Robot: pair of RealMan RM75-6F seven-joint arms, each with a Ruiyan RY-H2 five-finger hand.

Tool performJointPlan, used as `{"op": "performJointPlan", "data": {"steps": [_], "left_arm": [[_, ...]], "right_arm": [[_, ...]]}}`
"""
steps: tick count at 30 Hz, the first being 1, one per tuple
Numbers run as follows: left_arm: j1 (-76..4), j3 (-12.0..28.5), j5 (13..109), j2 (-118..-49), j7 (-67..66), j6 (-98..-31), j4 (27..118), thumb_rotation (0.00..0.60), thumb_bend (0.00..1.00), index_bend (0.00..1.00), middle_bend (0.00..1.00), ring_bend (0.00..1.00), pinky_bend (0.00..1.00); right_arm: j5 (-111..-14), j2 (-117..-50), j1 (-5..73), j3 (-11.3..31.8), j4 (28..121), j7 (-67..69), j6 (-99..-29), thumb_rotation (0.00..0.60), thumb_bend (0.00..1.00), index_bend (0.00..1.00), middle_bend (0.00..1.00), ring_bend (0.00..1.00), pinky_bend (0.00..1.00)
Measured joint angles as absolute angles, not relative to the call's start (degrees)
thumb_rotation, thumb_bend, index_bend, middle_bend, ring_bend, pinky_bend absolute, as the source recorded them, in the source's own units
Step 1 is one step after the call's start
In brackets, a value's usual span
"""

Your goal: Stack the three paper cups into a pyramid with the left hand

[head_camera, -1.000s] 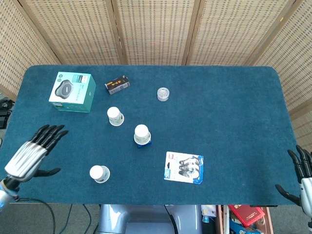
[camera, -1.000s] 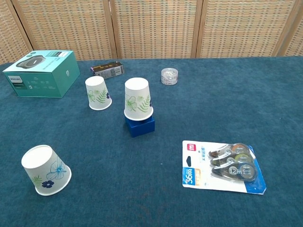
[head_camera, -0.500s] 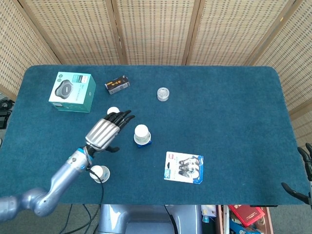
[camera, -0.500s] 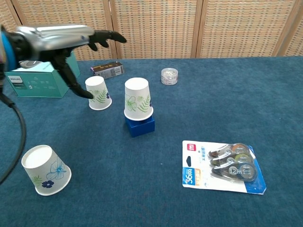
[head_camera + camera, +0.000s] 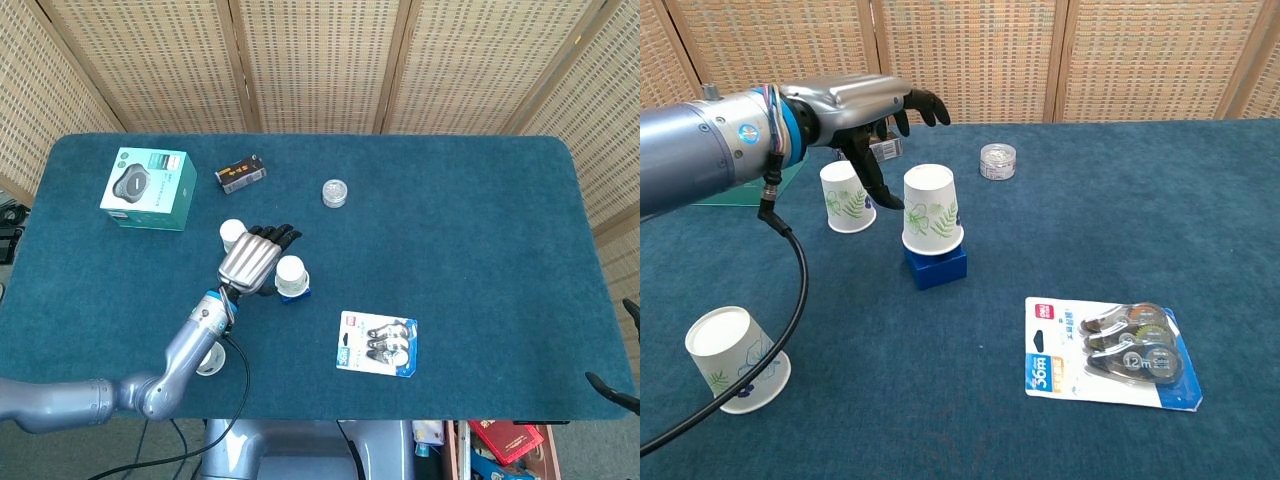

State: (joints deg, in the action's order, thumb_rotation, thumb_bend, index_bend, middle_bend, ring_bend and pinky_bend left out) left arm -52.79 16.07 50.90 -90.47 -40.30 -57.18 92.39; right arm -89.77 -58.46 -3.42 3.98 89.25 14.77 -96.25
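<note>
Chest view shows the left hand (image 5: 865, 100) hovering with fingers spread and holding nothing, between the far paper cup (image 5: 847, 197) and the middle paper cup (image 5: 931, 210), its thumb pointing down toward the gap between them. The middle cup stands upside down on a small blue block (image 5: 936, 266); the far cup (also inverted) stands just left of it on the blue table (image 5: 1200, 200). A third paper cup (image 5: 735, 359) sits near the left front edge, well apart. Of the right hand (image 5: 625, 350) only dark fingertips show at the head view's right edge, so its state cannot be told. A correction-tape pack (image 5: 1110, 351) lies to the right.
</note>
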Motion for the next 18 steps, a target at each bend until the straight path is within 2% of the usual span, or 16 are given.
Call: {"op": "performJointPlan", "data": {"steps": [5, 8, 10, 14, 18], "left_arm": [[-54.1, 15.7, 50.7, -93.3, -38.5, -56.5, 88.2, 0.600, 0.08, 0.24, 0.25, 0.31, 0.36], [-54.5, 15.3, 51.5, -94.8, -37.5, -56.7, 85.8, 0.600, 0.12, 0.30, 0.36, 0.43, 0.44], [-54.7, 15.0, 52.5, -96.0, -36.6, -57.0, 84.2, 0.600, 0.15, 0.33, 0.41, 0.48, 0.47], [-54.9, 14.6, 54.1, -97.5, -35.0, -57.7, 81.8, 0.600, 0.17, 0.40, 0.49, 0.53, 0.52], [-54.8, 14.6, 55.4, -97.9, -33.5, -58.4, 81.3, 0.600, 0.17, 0.42, 0.53, 0.55, 0.53]], "right_arm": [[-89.1, -58.4, -3.3, 4.2, 89.0, 15.2, -95.8, 0.600, 0.00, 0.00, 0.00, 0.00, 0.00], [-88.7, -58.4, -3.3, 4.4, 88.9, 15.5, -95.5, 0.600, 0.00, 0.00, 0.00, 0.00, 0.00], [-88.4, -58.4, -3.3, 4.5, 88.8, 15.7, -95.4, 0.600, 0.00, 0.00, 0.00, 0.00, 0.00], [-87.8, -58.3, -3.2, 4.8, 88.6, 16.4, -95.1, 0.600, 0.00, 0.00, 0.00, 0.00, 0.00], [-87.3, -58.2, -3.2, 5.0, 88.4, 17.0, -94.8, 0.600, 0.00, 0.00, 0.00, 0.00, 0.00]]}}
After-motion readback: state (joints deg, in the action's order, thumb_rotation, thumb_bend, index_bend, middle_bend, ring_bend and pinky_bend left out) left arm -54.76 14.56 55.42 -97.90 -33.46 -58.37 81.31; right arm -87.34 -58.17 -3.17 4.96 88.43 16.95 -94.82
